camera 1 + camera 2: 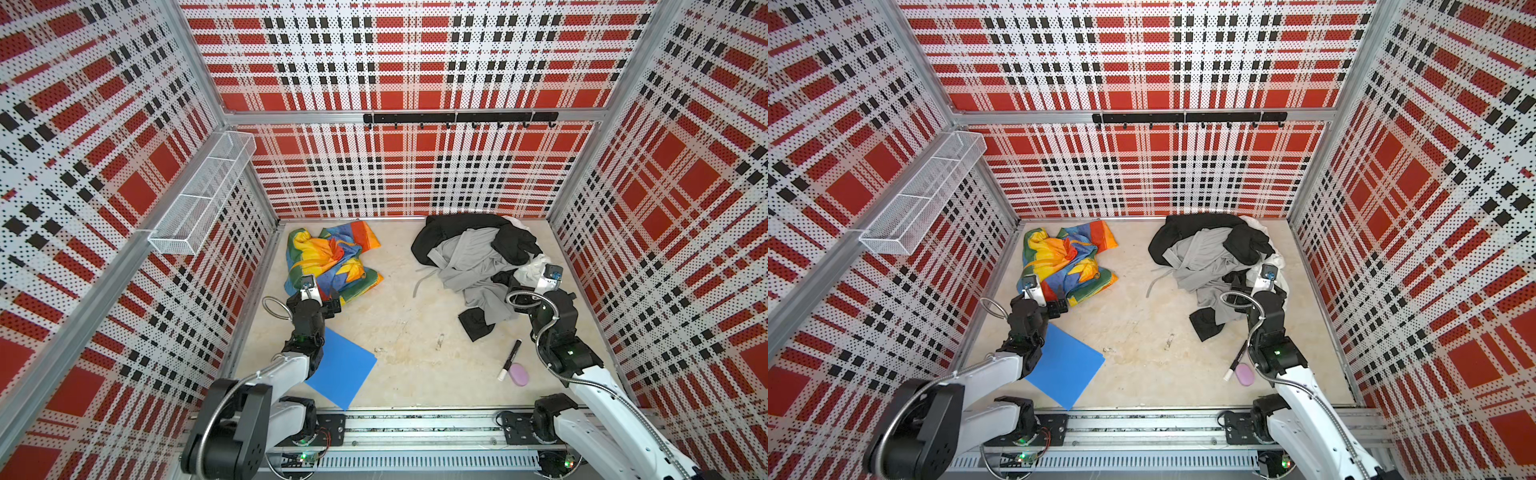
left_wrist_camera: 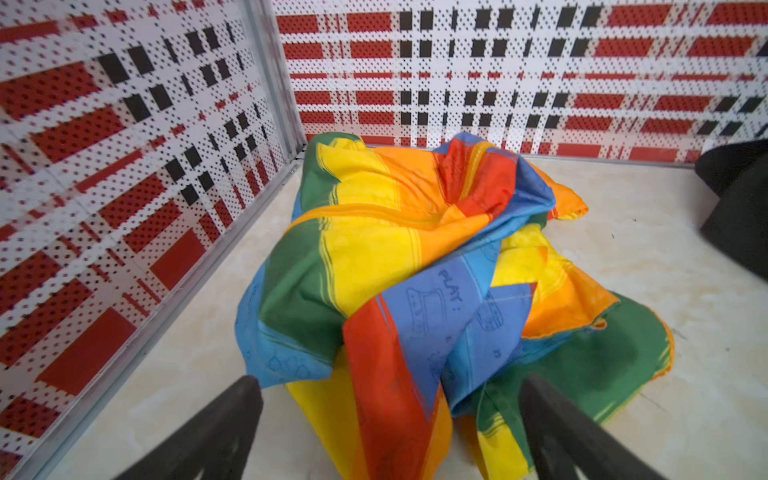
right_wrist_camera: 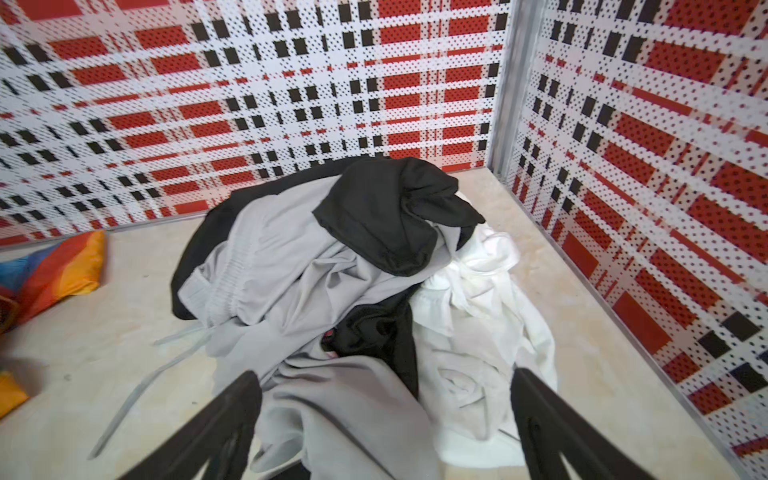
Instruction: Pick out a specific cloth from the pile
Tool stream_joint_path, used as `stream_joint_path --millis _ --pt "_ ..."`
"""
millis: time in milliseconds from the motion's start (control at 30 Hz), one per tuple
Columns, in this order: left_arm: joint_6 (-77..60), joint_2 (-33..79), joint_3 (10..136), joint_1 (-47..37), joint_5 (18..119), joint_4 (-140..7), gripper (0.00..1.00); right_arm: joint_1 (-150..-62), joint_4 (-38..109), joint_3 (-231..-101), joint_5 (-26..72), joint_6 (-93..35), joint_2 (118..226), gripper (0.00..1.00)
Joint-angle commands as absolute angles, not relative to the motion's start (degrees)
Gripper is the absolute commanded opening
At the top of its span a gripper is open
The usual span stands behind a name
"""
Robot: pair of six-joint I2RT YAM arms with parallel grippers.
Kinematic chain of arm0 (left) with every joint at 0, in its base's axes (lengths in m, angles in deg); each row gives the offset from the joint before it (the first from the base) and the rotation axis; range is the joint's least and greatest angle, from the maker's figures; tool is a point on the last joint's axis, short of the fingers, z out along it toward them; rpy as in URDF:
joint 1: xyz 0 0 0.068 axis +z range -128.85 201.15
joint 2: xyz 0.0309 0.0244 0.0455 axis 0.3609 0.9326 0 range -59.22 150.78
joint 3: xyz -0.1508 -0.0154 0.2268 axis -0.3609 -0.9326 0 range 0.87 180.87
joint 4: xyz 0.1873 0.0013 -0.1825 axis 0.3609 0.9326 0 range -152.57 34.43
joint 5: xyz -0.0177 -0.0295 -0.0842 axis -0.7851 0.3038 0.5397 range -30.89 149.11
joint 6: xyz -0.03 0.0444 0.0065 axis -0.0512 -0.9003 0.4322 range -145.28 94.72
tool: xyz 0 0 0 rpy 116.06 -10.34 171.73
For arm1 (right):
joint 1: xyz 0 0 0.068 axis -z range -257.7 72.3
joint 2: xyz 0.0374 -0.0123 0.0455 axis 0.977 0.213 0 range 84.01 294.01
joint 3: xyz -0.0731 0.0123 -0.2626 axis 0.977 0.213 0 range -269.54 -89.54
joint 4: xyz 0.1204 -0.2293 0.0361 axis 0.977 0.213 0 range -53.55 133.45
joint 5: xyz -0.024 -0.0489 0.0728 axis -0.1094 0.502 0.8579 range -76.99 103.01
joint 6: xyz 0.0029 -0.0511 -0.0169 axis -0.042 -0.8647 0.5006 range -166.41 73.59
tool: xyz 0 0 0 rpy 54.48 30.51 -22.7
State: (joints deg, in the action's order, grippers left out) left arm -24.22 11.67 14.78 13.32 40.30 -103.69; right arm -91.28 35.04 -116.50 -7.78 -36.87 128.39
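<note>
The cloth (image 1: 332,257) (image 1: 1067,257), a shiny rainbow garment, lies crumpled by the far left corner, well apart from the pile. My left gripper (image 1: 320,295) (image 2: 386,382) stands open at its near edge, with red and yellow folds (image 2: 415,257) lying loose between the wide fingers. The pile (image 1: 473,257) (image 1: 1204,257) of black, grey and white clothes sits at the far right. My right gripper (image 1: 530,276) (image 3: 384,378) stands open over its near side, with grey and white fabric (image 3: 311,257) under the spread fingers. A corner of the cloth (image 3: 58,266) shows in the right wrist view.
A blue sheet (image 1: 340,365) lies on the floor under the left arm. A black marker (image 1: 510,359) and a pink oval thing (image 1: 518,374) lie near the right arm. A wire basket (image 1: 203,199) hangs on the left wall, a hook rail (image 1: 457,118) on the back wall.
</note>
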Motion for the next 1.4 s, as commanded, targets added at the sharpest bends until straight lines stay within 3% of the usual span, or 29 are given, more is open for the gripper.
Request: stream_joint_path --millis 0,333,567,1033,1167,1367 --pt "-27.85 16.90 14.30 13.50 42.76 -119.89 0.99 -90.36 27.64 -115.64 -5.49 -40.50 130.66 1.00" --pt "-28.62 32.69 12.54 17.11 49.73 -142.84 0.99 -86.39 20.04 -112.38 -3.13 -42.01 136.18 1.00" --pt "-25.76 30.79 18.03 19.61 51.30 -128.73 0.99 -81.20 13.46 -107.63 -1.05 -41.78 137.15 1.00" --pt "-24.65 30.95 18.18 20.54 52.83 -128.84 0.99 -76.47 -12.25 -100.57 0.01 -42.78 148.50 1.00" --pt "-26.30 30.77 17.47 20.92 59.44 -129.83 0.99 -76.40 -20.24 -99.09 0.18 -43.81 152.41 1.00" --pt "-26.73 30.80 16.87 20.95 60.55 -131.39 0.99 -76.38 -34.25 -97.71 0.85 -44.53 161.06 1.00"
